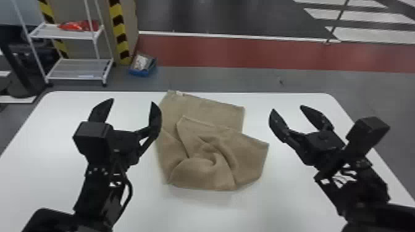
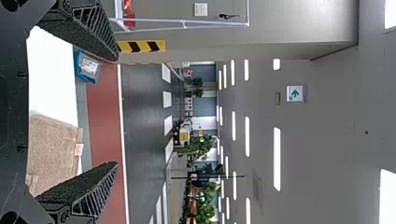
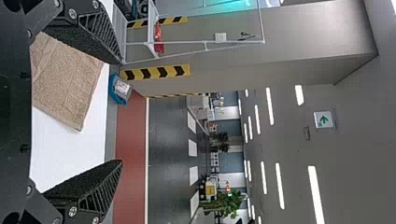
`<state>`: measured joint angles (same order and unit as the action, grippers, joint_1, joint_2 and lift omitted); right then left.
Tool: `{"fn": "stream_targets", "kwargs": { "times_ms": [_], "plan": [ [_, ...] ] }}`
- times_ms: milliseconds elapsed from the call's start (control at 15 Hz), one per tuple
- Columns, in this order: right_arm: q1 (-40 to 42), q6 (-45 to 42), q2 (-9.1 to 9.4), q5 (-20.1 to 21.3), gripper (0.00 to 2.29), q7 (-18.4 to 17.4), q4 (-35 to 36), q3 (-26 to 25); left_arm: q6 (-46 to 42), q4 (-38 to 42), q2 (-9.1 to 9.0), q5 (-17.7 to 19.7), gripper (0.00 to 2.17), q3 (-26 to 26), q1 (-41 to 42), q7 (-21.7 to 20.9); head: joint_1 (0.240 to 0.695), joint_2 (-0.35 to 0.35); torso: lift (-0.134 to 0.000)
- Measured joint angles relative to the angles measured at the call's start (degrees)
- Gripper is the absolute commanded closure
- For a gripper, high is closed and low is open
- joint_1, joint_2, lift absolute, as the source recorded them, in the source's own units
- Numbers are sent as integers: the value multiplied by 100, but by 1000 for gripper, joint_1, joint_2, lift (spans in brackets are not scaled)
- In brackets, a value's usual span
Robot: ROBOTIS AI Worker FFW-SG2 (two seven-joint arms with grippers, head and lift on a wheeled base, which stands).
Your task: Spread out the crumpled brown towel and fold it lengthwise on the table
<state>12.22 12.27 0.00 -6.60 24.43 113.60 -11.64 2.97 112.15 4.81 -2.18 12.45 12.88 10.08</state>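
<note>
Towel (image 1: 213, 179) crumpled on worktop (image 1: 216, 216), between left fingers (image 1: 156, 118) and right fingers (image 1: 278, 123), both pairs spread, empty. Swirled folds risk a pinch through several layers, likely dragging it along unopened.

Head view: high, facing forward and down over table (image 1: 293, 200). Wrist views, two: lower, nearer, facing outward; shared: towel (image 1: 203, 177), blue bin (image 1: 139, 73).

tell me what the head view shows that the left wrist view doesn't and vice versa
Head view: black two-fingered right gripper, swirled folds of the crumpled brown cloth towel.
Left wrist view: green-and-white arrow sign, long white ceiling lights.
Both: that towel, the white table, black two-fingered left gripper, small blue box.
</note>
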Motion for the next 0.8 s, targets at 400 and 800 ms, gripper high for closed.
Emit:
{"fn": "stream_targets", "kwargs": {
  "times_ms": [400,800],
  "plan": [
    [34,36,0,14,147,6,57,-30,64,23,2,4,100,37,-1,-10,679,-106,-124],
    [23,71,0,28,147,11,57,-40,69,30,11,7,107,47,12,-50,681,-110,-124]
  ]
}}
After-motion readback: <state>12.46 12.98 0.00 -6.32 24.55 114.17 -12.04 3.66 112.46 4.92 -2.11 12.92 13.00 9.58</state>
